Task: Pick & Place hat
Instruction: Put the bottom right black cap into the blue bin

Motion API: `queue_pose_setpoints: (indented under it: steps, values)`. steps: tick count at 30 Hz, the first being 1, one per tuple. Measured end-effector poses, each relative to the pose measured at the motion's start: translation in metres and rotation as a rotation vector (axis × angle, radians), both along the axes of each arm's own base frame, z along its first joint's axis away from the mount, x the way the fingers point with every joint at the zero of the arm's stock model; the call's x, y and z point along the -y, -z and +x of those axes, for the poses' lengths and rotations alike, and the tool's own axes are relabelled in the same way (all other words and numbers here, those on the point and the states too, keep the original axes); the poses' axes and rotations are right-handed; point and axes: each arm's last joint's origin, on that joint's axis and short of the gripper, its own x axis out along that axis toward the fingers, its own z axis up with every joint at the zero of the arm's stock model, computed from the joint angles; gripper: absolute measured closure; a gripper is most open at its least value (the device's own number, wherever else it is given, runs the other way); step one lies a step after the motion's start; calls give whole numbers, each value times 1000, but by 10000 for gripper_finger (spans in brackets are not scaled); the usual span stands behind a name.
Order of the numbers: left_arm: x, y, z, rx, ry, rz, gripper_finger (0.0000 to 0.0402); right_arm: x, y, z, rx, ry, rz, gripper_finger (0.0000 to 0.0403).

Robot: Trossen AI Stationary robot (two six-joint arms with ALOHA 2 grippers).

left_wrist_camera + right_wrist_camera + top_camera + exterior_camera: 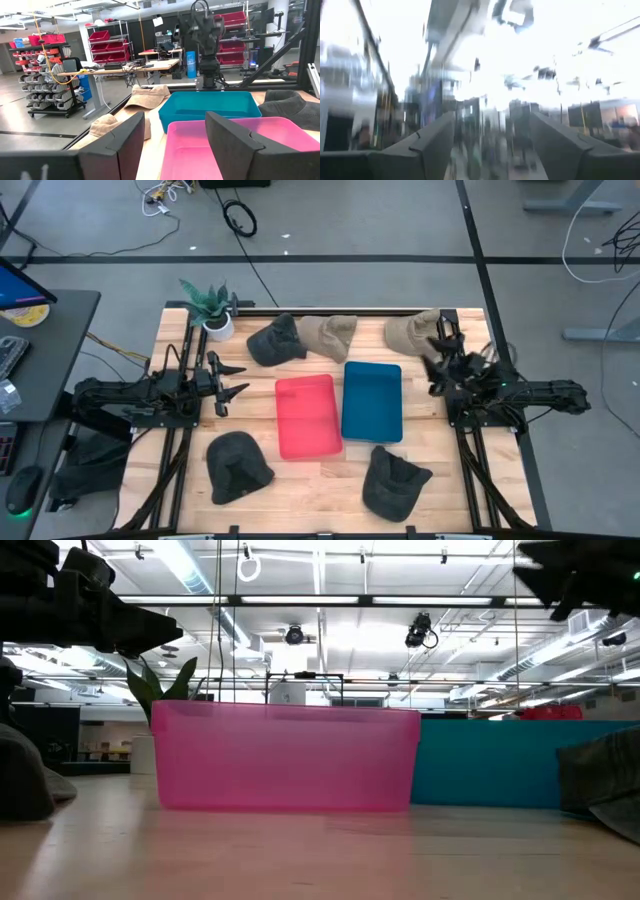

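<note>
1. My left tool (232, 379) hangs spread and empty beside the pink bin (307, 416).
2. My right tool (437, 360), also spread and empty, is nearest the tan hat (410, 330), raised well above the surface (300, 480).

A small potted plant (210, 305) with green leaves stands in a white pot at the far left corner of the wooden worktop (450, 470). Off the worktop's left side a dark desk (60, 330) carries a tablet (15, 285) with a blue screen. A computer mouse (22, 485) lies on that desk. Black cables (238, 218) coil on the grey floor beyond the worktop. In the room behind, red storage bins (102, 36) fill metal shelves.
</note>
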Motion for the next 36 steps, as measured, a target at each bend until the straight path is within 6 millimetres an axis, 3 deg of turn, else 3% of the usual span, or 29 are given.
queue_pose_setpoints:
  steps: [9, 18, 23, 28, 36]
  values:
    - [0, 0, 0, 0, 0, 0, 189, -2, -23, -24, 420, -172, 138, 140]
    - [0, 0, 0, 0, 0, 0, 188, -7, -37, -36, 540, -303, 9, 140]
    - [0, 0, 0, 0, 0, 0, 188, -11, -63, -35, 439, -390, -100, 140]
    - [0, 0, 0, 0, 0, 0, 188, -13, -92, -29, 272, -437, -97, 140]
    - [0, 0, 0, 0, 0, 0, 188, -17, -120, -6, 134, -606, -165, 140]
